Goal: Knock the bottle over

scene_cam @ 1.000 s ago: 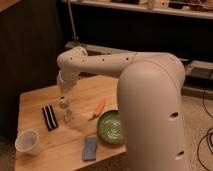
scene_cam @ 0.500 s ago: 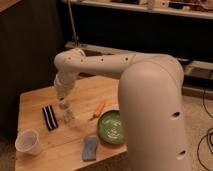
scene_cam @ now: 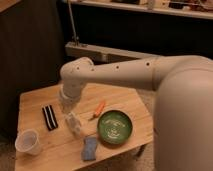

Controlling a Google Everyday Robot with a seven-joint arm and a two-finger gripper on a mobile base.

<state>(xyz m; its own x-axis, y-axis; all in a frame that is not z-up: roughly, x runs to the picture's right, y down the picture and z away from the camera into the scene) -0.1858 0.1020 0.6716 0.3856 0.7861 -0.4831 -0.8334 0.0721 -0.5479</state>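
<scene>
Since the earlier frame the arm has moved sideways, and the gripper [scene_cam: 67, 106] now hangs just above the bottle [scene_cam: 74, 124], near the middle of the wooden table [scene_cam: 35, 97]. The bottle seems to lean already. The next move is probably a sideways push.

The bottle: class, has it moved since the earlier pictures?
Yes. The bottle now leans, its top tipped toward the green bowl, away from the black striped object. The gripper is just above it.
</scene>
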